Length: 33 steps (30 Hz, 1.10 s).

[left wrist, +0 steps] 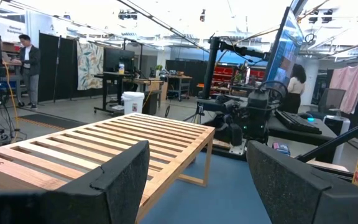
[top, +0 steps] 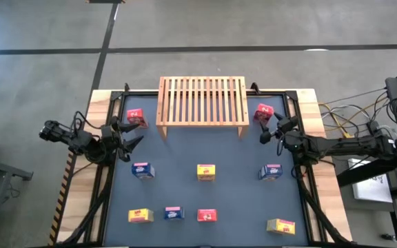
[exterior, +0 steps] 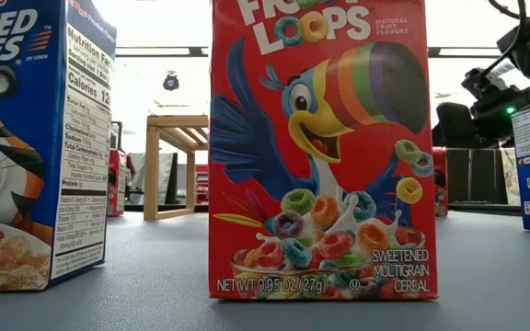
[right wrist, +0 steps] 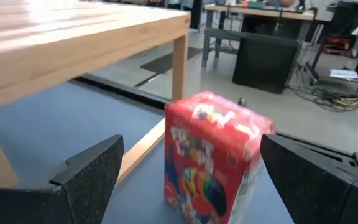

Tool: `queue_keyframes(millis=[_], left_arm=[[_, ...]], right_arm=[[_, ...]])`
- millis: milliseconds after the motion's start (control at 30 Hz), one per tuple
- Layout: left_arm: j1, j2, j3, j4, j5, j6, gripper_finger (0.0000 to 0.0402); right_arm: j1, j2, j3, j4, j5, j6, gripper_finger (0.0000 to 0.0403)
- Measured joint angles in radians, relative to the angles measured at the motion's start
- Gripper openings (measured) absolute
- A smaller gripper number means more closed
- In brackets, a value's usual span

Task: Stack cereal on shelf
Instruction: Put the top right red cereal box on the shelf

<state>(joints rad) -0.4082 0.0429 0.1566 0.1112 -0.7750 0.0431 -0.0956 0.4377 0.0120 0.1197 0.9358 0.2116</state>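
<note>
The wooden slatted rack (top: 202, 100) stands on its short legs at the table's far middle; it also shows in the left wrist view (left wrist: 98, 146). Nine small cereal boxes stand on the dark mat. A red box (top: 136, 117) stands left of the rack and another red box (top: 263, 112) right of it. My left gripper (top: 133, 132) is open and empty just near of the left red box, facing the rack (left wrist: 197, 174). My right gripper (top: 270, 128) is open, its fingers on either side of the right red box (right wrist: 213, 158) but short of it.
In the middle row stand a blue box (top: 142, 170), a yellow box (top: 206, 171) and a blue box (top: 270, 171). The near row has a yellow box (top: 140, 215), a blue box (top: 174, 213), a red box (top: 207, 215) and a yellow box (top: 281, 226). People stand in the room behind.
</note>
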Motion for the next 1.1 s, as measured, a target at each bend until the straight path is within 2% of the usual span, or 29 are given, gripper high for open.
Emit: queue_keyframes(millis=[233, 367, 433, 533, 600, 767, 867, 967, 1100], left_arm=[[0.0, 0.0, 0.0, 0.0, 0.0, 0.0, 0.0254], [0.0, 0.0, 0.0, 0.0, 0.0, 0.0, 0.0254], [0.0, 0.0, 0.0, 0.0, 0.0, 0.0, 0.0254], [0.0, 0.0, 0.0, 0.0, 0.0, 0.0, 0.0254], [0.0, 0.0, 0.0, 0.0, 0.0, 0.0, 0.0254], [0.0, 0.0, 0.0, 0.0, 0.0, 0.0, 0.0254], [0.0, 0.0, 0.0, 0.0, 0.0, 0.0, 0.0254], [0.0, 0.0, 0.0, 0.0, 0.0, 0.0, 0.0254], [0.0, 0.0, 0.0, 0.0, 0.0, 0.0, 0.0254]], right_arm=[[0.0, 0.0, 0.002, 0.027, 0.034, 0.007, 0.0368], [0.0, 0.0, 0.022, 0.051, 0.022, -0.065, 0.0368], [0.0, 0.0, 0.038, 0.054, -0.043, -0.133, 0.0368], [-0.001, 0.0, 0.065, 0.052, -0.22, -0.205, 0.0368], [-0.003, 0.0, 0.075, 0.052, -0.26, -0.205, 0.0368], [-0.029, 0.001, 0.077, 0.049, -0.186, -0.213, 0.0368], [-0.064, 0.001, 0.077, 0.048, -0.177, -0.196, 0.0368], [-0.098, 0.001, 0.078, 0.048, -0.167, -0.141, 0.0368], [-0.131, 0.003, 0.079, 0.048, -0.086, -0.017, 0.0368]])
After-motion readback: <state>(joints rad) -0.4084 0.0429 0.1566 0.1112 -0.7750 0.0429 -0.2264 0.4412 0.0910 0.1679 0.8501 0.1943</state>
